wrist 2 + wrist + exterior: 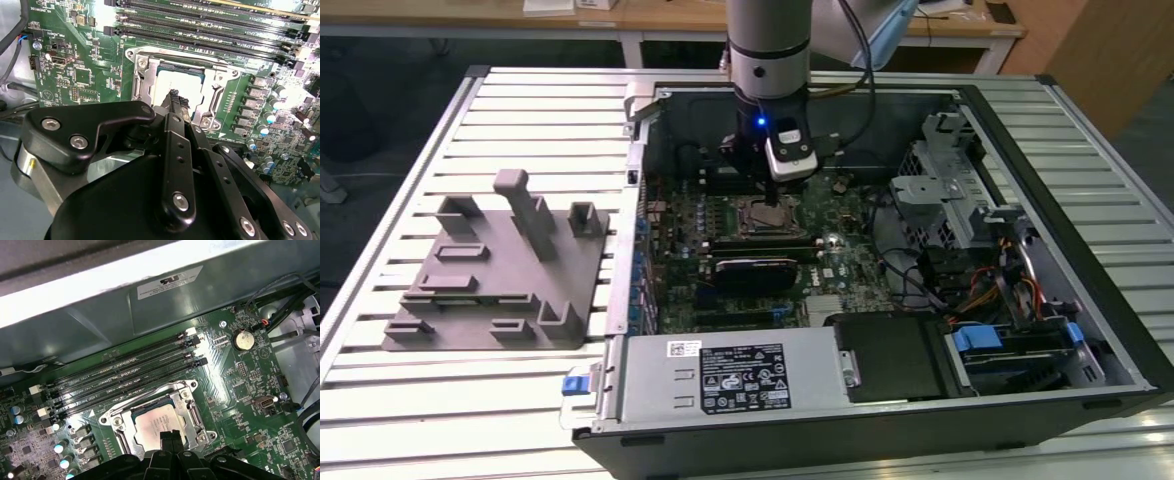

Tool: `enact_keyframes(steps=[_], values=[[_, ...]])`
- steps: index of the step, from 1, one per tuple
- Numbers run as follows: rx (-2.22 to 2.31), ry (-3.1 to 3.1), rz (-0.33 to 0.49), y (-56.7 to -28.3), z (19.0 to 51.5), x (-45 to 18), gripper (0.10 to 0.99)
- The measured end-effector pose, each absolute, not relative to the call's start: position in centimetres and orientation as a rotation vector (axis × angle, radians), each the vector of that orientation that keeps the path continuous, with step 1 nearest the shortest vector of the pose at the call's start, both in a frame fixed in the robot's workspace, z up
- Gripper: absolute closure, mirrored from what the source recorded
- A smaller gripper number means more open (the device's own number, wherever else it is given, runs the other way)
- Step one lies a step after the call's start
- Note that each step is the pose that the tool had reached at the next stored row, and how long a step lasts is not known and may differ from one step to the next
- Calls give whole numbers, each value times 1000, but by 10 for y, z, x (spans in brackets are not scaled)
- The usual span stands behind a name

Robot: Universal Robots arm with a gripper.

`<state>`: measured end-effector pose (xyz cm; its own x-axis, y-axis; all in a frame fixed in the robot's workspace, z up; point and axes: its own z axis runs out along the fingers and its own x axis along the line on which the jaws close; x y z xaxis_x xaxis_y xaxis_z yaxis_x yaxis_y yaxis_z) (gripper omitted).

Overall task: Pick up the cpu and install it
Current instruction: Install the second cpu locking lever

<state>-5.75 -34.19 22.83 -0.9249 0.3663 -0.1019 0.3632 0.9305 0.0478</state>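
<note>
The cpu [152, 424], a pale silver square chip, lies flat inside the metal socket frame [192, 412] on the green motherboard. In the second wrist view the cpu [164, 89] shows between the frame's sides. My gripper [170, 436] hangs just over the chip's edge with its two black fingertips [175, 100] pressed together and nothing between them. In the exterior view my gripper [774, 207] reaches down into the open computer case, right over the socket frame [766, 216].
Several long black memory slots [130, 377] run beside the socket. A grey plastic fixture [500, 270] stands on the slatted table at the exterior view's left. The case holds a power supply [734, 375], drive cages [954, 195] and loose cables [987, 290].
</note>
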Motion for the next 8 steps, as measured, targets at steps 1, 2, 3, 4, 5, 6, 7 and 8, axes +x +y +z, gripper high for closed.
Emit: enact_keyframes(steps=[1, 2, 3, 4, 5, 6, 7, 8], values=[[565, 2979, 42, -342, 228, -58, 980], [565, 2979, 41, -342, 229, -58, 980], [565, 2979, 42, -342, 231, -58, 980], [565, 2979, 42, -342, 232, -58, 980], [565, 2979, 42, -342, 234, -58, 980], [565, 2979, 42, -342, 234, -58, 980], [564, 2979, 43, -342, 234, -58, 980], [563, 2979, 42, -342, 234, -58, 980]])
